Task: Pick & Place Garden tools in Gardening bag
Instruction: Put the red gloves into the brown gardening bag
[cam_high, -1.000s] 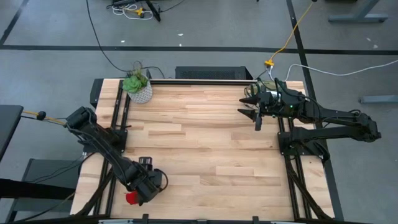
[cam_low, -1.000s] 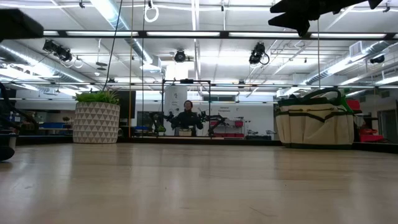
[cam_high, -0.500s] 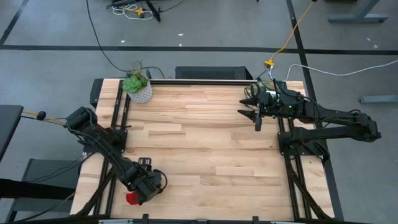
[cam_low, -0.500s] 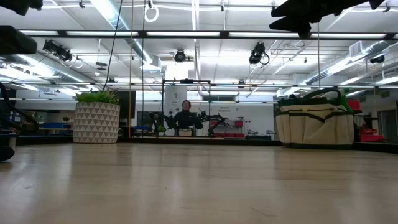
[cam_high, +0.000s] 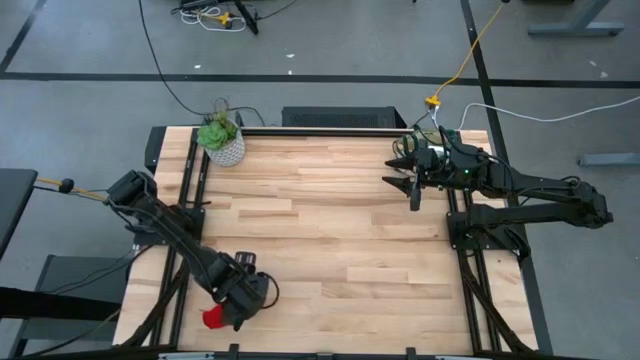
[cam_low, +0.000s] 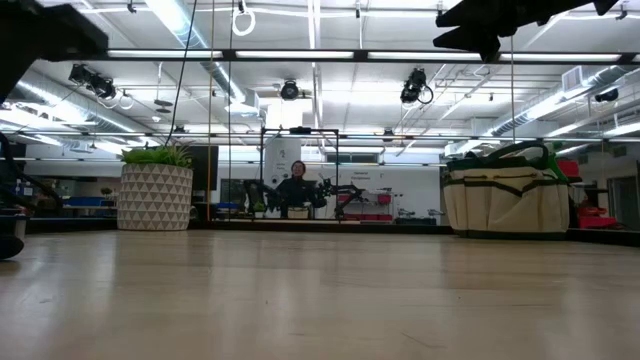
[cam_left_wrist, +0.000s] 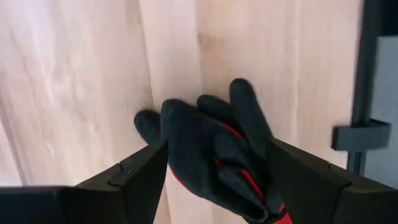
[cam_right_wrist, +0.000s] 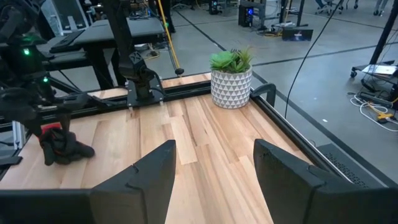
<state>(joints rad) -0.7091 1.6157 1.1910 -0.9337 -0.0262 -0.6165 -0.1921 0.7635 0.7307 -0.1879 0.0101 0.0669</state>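
Potted plant (cam_high: 221, 139) stands at table (cam_high: 330, 230) corner.

A black glove (cam_left_wrist: 217, 149) with a red cuff is seen; the pot (cam_right_wrist: 231, 88) — white, triangle-patterned; the bag (cam_low: 506, 200) — beige, green-trimmed; the tabletop (cam_high: 330, 230) is pale wood.

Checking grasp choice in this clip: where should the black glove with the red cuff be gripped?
Across the palm, from above. The black glove with the red cuff lies bunched below the left gripper fingers, its own fingers splayed and floppy, so the thicker middle likely holds best. The right gripper waits opposite, open.
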